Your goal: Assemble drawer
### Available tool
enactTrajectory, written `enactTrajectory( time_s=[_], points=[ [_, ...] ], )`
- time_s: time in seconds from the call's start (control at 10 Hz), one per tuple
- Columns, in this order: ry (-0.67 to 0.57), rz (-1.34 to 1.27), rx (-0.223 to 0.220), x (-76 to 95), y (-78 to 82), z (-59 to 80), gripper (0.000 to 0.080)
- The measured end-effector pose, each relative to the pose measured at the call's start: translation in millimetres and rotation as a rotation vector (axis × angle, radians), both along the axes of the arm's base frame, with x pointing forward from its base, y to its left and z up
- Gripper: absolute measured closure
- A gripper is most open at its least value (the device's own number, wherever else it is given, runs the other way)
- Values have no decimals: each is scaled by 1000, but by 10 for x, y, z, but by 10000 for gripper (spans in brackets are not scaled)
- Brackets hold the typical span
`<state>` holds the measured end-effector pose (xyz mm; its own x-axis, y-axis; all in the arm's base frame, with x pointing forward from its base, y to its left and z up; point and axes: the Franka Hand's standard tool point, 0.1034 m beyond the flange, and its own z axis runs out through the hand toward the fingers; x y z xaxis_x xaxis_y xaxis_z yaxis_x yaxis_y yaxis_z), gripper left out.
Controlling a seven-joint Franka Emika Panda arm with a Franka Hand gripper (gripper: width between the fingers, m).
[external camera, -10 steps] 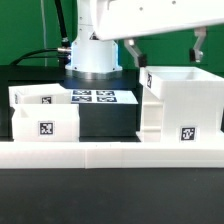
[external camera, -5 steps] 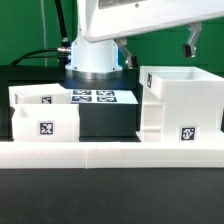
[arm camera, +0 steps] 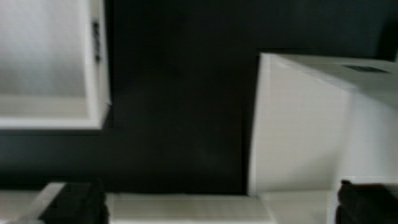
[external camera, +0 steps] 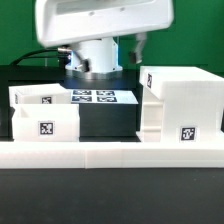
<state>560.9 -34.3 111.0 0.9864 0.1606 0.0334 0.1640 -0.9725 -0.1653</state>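
The drawer's large white cube housing (external camera: pixel 185 100) stands at the exterior view's right, with a tag on its front. Two small white trays (external camera: pixel 45 122) stand together at the exterior view's left, each with a tag. My gripper (external camera: pixel 105 48) hangs high over the middle of the table, above and apart from all the parts. In the wrist view the gripper (arm camera: pixel 221 205) is open and empty, with its dark fingertips (arm camera: pixel 71 200) far apart. There a white part (arm camera: pixel 329 120) lies on one side and another white part (arm camera: pixel 50 70) on the other, with dark table between.
The marker board (external camera: pixel 95 97) lies flat between the trays and the housing. A long low white rail (external camera: pixel 110 152) runs along the front. The arm's base (external camera: pixel 98 60) stands behind the marker board. Black cables lie at the back left.
My hand has swung toward the exterior view's left, from above the housing to above the middle of the table. The parts have not moved.
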Motion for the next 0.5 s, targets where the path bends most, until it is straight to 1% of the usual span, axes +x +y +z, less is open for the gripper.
enactTrajectory(
  time_s=[0.1,0.3,0.5],
  points=[
    [4,-5,7,-34,-136,-61,151],
    [5,-12,7,-21,-84,-51,151],
    [8,-11,7,-25,-78,-70,151]
  ],
)
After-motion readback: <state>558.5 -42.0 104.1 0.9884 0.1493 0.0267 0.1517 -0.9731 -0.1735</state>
